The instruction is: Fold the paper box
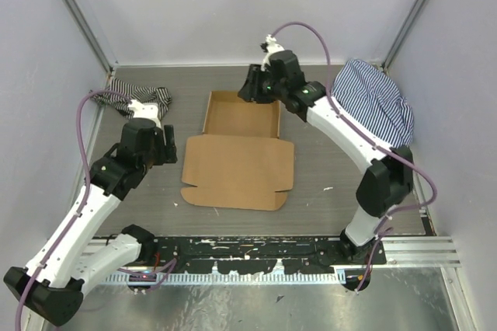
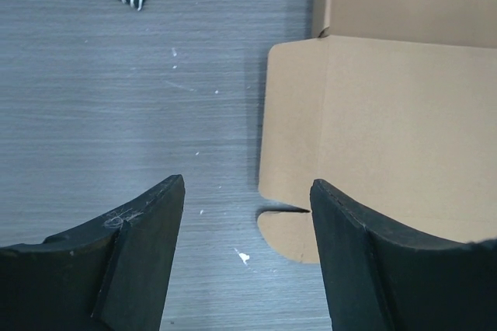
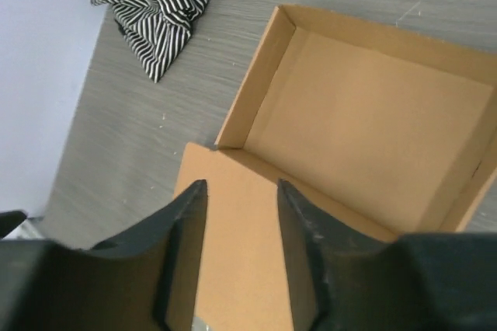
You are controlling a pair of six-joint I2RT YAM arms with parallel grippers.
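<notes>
The paper box (image 1: pixel 237 162) is brown cardboard in the middle of the table. Its far half stands as a shallow tray with raised walls (image 1: pixel 242 113); its lid panel lies flat toward me with small side flaps. My left gripper (image 1: pixel 171 144) is open and empty, just left of the lid's left edge; the lid (image 2: pixel 388 129) and a rounded flap (image 2: pixel 291 238) show in the left wrist view between and beyond the fingers (image 2: pixel 147 222). My right gripper (image 1: pixel 250 86) is open and empty, held above the tray's far wall; its wrist view looks down into the tray (image 3: pixel 365 129).
A black-and-white striped cloth (image 1: pixel 144 96) lies at the far left, also in the right wrist view (image 3: pixel 155 5). A blue-striped cloth (image 1: pixel 377 102) is heaped at the far right. Grey walls close in the table on three sides.
</notes>
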